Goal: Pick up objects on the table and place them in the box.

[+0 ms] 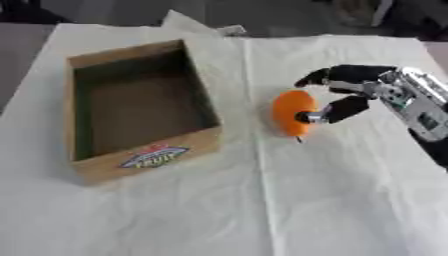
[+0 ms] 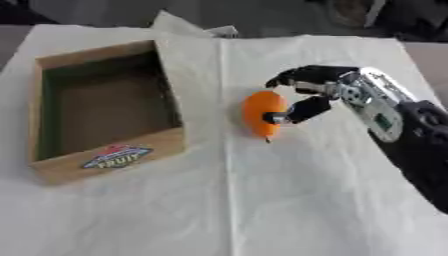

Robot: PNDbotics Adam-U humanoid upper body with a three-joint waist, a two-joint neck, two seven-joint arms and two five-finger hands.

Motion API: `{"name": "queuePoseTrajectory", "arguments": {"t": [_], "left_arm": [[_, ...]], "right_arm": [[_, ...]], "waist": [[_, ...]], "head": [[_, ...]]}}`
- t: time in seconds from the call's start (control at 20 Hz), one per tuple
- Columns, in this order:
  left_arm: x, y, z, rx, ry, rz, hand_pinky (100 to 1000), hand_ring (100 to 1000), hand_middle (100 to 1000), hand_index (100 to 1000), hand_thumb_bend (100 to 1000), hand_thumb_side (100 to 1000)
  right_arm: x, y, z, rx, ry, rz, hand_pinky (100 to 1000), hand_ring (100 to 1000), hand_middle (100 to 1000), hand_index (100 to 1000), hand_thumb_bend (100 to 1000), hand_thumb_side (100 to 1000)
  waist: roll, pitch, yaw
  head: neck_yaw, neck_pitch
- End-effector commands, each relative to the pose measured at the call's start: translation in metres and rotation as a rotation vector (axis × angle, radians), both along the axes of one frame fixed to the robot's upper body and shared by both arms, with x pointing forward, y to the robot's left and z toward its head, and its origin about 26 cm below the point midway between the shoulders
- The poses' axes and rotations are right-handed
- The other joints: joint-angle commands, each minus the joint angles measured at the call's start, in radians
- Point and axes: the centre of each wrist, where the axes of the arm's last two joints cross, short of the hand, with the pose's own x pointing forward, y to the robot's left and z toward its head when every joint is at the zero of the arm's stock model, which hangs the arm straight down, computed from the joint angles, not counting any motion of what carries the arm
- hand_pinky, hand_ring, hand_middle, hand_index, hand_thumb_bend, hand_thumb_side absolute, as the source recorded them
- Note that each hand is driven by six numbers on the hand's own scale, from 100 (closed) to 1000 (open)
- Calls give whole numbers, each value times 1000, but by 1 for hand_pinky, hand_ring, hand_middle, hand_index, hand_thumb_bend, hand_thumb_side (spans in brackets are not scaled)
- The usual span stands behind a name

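The box [image 1: 140,107] sits on the left of the tabletop [image 1: 332,200], open side up. To its right lies a rounded object [image 1: 292,113], a short gap away from the box's right wall. The right robot hand [image 1: 350,92] comes in from the right, fingers apparently touching that object.

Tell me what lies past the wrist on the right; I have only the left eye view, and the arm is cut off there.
Observer: Behind the right hand, open around the orange object, the silver wrist joins a black forearm that runs down to the right edge.
Operator: Check the cloth beside that arm.
Observer: The white cloth runs on well past the hand, under the arm; a bare strip of table shows beyond it.
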Motion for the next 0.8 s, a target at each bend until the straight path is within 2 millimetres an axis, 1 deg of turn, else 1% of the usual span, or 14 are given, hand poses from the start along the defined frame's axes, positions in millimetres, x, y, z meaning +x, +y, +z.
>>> {"name": "queuePoseTrajectory", "arguments": {"t": [0.05, 0.3, 0.4, 0.55, 0.65, 0.8], "left_arm": [[-2, -2, 7, 5, -25, -13, 408, 513, 632, 698, 100, 975], [-2, -3, 7, 8, -25, -16, 407, 512, 631, 697, 100, 976], [-2, -3, 7, 8, -25, -15, 407, 512, 631, 696, 100, 976], [-2, -3, 7, 8, -23, -14, 407, 512, 631, 695, 100, 977], [-2, -3, 7, 9, -22, -14, 408, 512, 631, 695, 100, 977], [-2, -3, 7, 10, -21, -14, 408, 512, 632, 695, 100, 977]], "right_arm": [[3, -8, 10, -11, -43, -28, 935, 941, 904, 1000, 406, 888], [8, -9, 5, -8, -34, -31, 929, 935, 879, 1000, 404, 881], [8, -10, 1, -7, -21, -29, 925, 931, 852, 1000, 393, 882], [7, -11, -1, 13, -11, -9, 913, 916, 775, 987, 364, 855], [6, -10, 0, 41, -18, 2, 900, 902, 702, 936, 312, 806], [3, -9, 3, 79, -31, 5, 896, 896, 671, 906, 252, 733]], "waist": [[-1, -14, 0], [-2, -9, 3], [-1, -8, 6], [-2, -7, 6], [-3, -7, 5], [-5, -7, 5]], "head": [[4, -7], [5, -8], [6, -7], [12, -4], [17, -1], [25, 2]]}}
